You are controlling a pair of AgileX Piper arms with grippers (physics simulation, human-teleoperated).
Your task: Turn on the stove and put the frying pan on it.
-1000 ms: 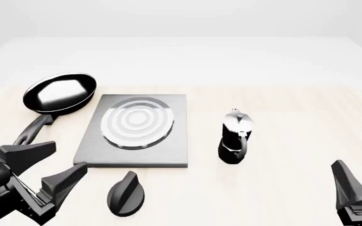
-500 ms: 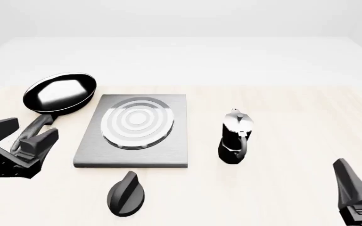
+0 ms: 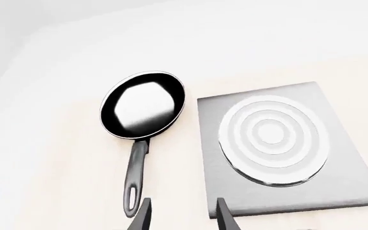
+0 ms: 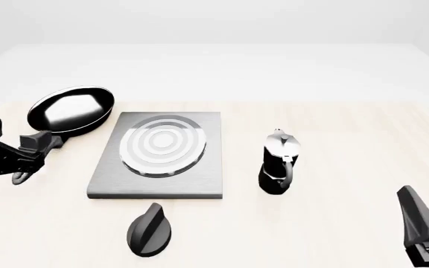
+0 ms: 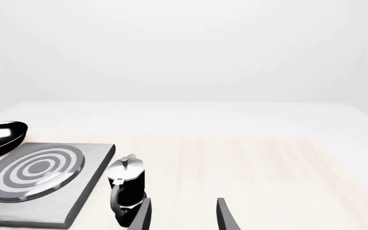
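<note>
Left pincer open above frying pan handle; right pincer open.

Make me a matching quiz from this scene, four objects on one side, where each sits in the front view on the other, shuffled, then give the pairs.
Things:
1. frying pan
2. moka pot
3. knob
4. burner

Places:
A. on the table in front of the stove slab, nearest the camera
B. on top of the grey slab
C. off the slab's far left corner, handle toward the left gripper
D. standing to the right of the slab

Pairs: 1-C, 2-D, 3-A, 4-B
</note>
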